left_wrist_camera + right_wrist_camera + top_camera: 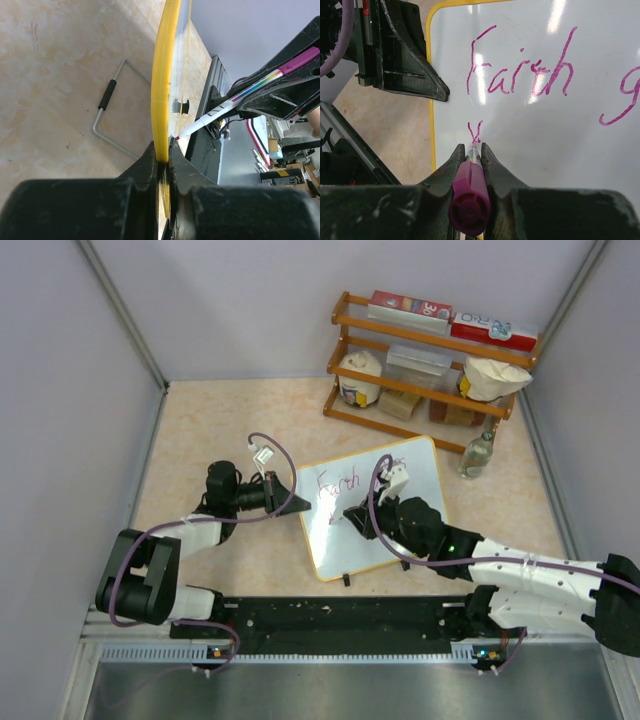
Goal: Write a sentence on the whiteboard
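Right tool [474, 148] is clamped on the one marker [469, 192]. Tip is on the whiteboard [555, 150] just under the "F", at the start of line two. Blank board runs to the tip's right, along the board's long axis. Left tool [162, 150] pinches the board's left edge. Sentence [520, 70] so far: one full word, a "g", and one small mark below. One board, on the counter [220, 420].

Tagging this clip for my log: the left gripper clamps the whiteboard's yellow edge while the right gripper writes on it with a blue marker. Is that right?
Not quite: the marker is magenta, not blue, and so is its writing, as the right wrist view shows. The rest stands: the left gripper clamps the whiteboard by its yellow edge while the right gripper writes.
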{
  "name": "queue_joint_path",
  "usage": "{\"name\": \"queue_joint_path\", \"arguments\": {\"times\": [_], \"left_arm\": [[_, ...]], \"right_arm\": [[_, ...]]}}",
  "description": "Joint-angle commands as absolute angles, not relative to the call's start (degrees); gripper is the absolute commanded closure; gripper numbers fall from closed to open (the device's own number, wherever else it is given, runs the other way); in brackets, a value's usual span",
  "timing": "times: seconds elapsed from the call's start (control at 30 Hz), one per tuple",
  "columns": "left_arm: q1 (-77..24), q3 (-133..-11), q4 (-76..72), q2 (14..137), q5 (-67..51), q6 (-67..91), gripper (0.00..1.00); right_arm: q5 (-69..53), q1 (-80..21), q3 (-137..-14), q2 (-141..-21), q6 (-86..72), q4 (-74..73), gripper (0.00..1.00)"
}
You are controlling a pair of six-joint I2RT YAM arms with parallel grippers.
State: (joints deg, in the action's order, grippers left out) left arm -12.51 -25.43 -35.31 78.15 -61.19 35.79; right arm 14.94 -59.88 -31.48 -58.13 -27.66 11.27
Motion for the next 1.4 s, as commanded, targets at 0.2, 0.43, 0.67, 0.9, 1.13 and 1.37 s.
{"name": "queue_joint_path", "arguments": {"times": [0.2,0.43,0.67,0.9,1.13,1.37], "left_arm": [[-13.6,-26.2,-35.2,78.4,-60.3,30.6,1.00],[-13.6,-26.1,-35.2,78.5,-60.3,30.6,1.00],[-13.6,-26.2,-35.2,78.5,-60.4,30.7,1.00],[-13.6,-26.1,-35.2,78.3,-60.3,30.7,1.00],[-13.6,-26.0,-35.2,78.4,-60.4,30.7,1.00],[-13.6,-26.1,-35.2,78.4,-60.4,30.7,1.00]], "right_arm": [[12.7,-60.4,-31.1,-59.2,-27.3,12.2,1.00],[11.1,-60.4,-31.7,-57.1,-27.2,13.1,1.00],[10.8,-59.8,-32.6,-52.5,-28.8,14.4,1.00],[12.7,-55.6,-33.5,-52.1,-28.7,12.1,1.00],[12.4,-53.8,-34.3,-53.7,-28.3,12.2,1.00],[12.1,-53.7,-33.6,-56.2,-28.7,13.5,1.00]]}}
